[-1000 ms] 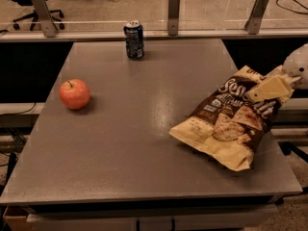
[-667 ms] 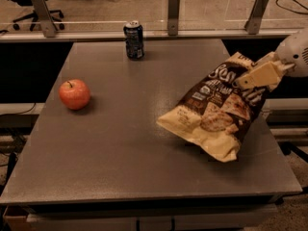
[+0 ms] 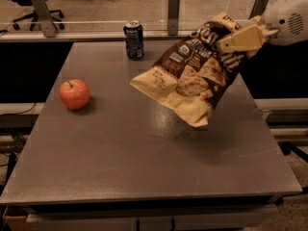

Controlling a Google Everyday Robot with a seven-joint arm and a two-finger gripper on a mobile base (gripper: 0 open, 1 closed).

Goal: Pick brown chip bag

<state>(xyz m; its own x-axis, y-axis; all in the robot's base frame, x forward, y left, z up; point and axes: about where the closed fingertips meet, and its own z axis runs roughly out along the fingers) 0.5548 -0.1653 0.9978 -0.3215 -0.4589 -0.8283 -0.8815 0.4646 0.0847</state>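
The brown chip bag [image 3: 195, 76] hangs in the air above the right half of the grey table [image 3: 120, 162], tilted, its cream-yellow lower end pointing down and left, its shadow on the tabletop beneath. My gripper [image 3: 230, 41] reaches in from the upper right with cream-coloured fingers [image 3: 238, 40] shut on the bag's upper end. No part of the bag touches the table.
A red apple [image 3: 74, 94] sits on the table's left side. A dark blue soda can [image 3: 134, 40] stands upright near the far edge. Beyond the table are a railing with posts and office chairs on a light floor.
The gripper has lifted the chip bag off the table and carried it up and to the left. The apple and can have not moved.
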